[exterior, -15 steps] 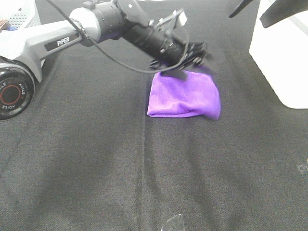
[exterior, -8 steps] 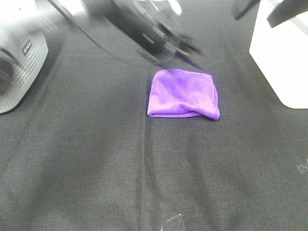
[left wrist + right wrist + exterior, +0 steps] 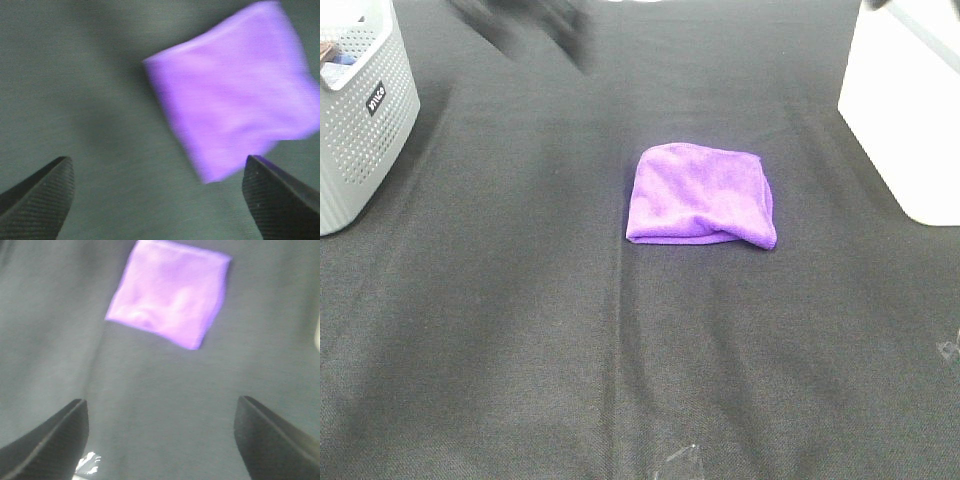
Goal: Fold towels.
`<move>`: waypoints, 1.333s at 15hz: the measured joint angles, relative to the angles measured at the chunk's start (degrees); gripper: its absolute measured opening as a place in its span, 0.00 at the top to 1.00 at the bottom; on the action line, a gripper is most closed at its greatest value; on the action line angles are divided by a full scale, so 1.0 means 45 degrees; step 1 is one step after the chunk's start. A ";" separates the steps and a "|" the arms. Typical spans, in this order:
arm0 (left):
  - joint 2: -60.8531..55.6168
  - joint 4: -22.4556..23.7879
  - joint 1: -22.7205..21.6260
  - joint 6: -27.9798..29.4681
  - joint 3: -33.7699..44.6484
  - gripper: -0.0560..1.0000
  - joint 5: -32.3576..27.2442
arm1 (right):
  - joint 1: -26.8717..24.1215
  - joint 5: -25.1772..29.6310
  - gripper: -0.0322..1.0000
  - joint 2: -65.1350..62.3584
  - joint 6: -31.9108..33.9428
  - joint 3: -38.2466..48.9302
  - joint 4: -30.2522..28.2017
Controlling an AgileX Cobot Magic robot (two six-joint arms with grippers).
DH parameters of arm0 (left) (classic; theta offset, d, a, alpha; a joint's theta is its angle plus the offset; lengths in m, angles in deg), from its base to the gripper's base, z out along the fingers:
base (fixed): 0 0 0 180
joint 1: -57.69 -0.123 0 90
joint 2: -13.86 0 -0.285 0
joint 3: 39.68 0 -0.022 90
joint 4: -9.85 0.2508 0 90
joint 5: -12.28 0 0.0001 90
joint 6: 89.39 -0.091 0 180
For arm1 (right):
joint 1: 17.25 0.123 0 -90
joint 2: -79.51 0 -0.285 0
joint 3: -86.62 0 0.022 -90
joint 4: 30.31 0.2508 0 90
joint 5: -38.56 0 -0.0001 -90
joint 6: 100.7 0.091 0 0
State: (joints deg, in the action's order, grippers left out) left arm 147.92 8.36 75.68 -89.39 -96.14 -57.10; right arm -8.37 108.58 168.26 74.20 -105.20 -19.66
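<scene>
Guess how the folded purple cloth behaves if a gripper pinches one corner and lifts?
The purple cloth is probably floppy: its front edge sags and bulges unevenly, so the layers would likely fall open. It looks light and plush. On the black tablecloth a push would more likely bunch it than slide it.

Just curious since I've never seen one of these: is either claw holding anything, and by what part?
Nothing is held. Both grippers are open and empty; the purple towel lies folded on the table.

The folded towel (image 3: 701, 195) is bright purple and plain. It lies on a black tablecloth (image 3: 520, 330). In the upper left, a pale grey perforated basket (image 3: 360, 120) carries a small black label. The upper-right bin (image 3: 905, 110) is white.
</scene>
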 joint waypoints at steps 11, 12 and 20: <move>-1.3713 0.0331 -0.2801 0.0688 1.4655 0.15 0.0968 | 0.0000 -0.0013 0.23 -0.9244 0.0000 0.6481 -0.0153; -1.5177 0.0331 -0.2801 0.0726 1.5865 0.15 0.1133 | 0.0000 -0.0013 0.23 -1.0313 -0.0013 0.7245 -0.0140; -2.5949 0.1044 -0.2801 0.0751 2.0588 0.16 0.0675 | 0.0000 0.0000 0.23 -1.7163 -0.0357 1.1217 -0.0115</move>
State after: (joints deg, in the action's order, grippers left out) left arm 31.15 13.06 63.08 -86.01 -3.49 -54.07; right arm -8.37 108.58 91.02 72.59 -54.72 -20.17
